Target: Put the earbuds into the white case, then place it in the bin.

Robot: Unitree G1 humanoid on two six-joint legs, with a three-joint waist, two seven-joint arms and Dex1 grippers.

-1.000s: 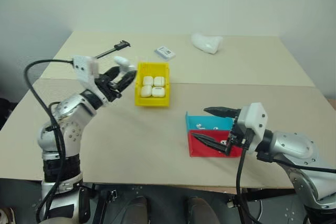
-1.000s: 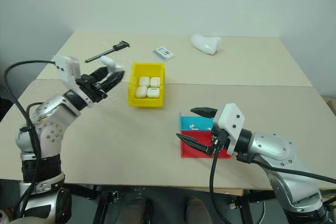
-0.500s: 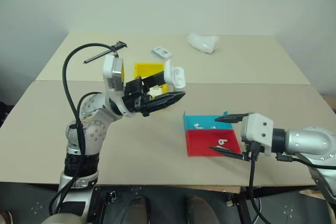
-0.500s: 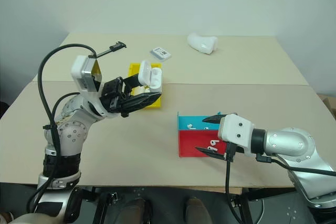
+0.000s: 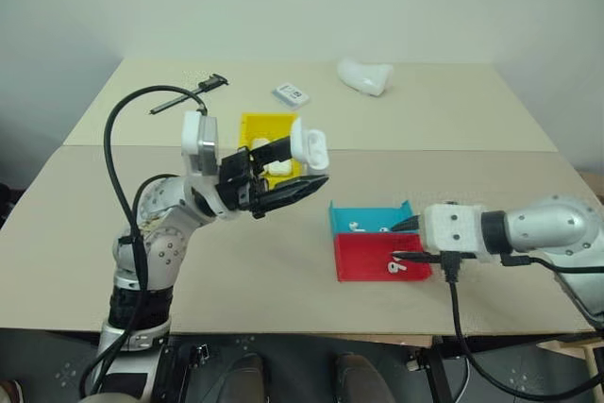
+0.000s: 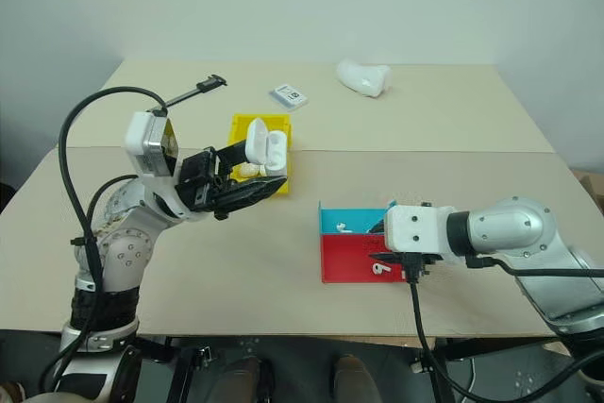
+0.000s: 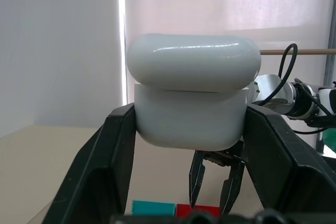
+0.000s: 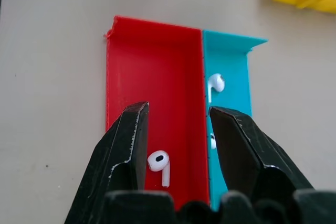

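Observation:
My left gripper (image 7: 189, 124) is shut on the white case (image 5: 308, 143), held up above the table in front of the yellow bin (image 5: 257, 125) with its lid hinged open. The bin holds other white cases (image 5: 279, 167). My right gripper (image 8: 178, 124) hangs low over the red tray (image 8: 157, 77), fingers apart with nothing between them. One of the earbuds (image 8: 159, 163) lies in the red tray just below the fingertips. Another earbud (image 8: 214, 84) lies in the blue tray (image 8: 231, 61), and a further one is partly hidden behind a finger.
A lumpy white object (image 5: 366, 75), a small white card box (image 5: 293, 93) and a black tool (image 5: 189, 93) lie at the back of the table. The red and blue trays sit side by side near the front right edge.
My left gripper swung the case from beside the bin out to the right, then drew back slightly. My right gripper turned, sank over the red tray and its fingers narrowed.

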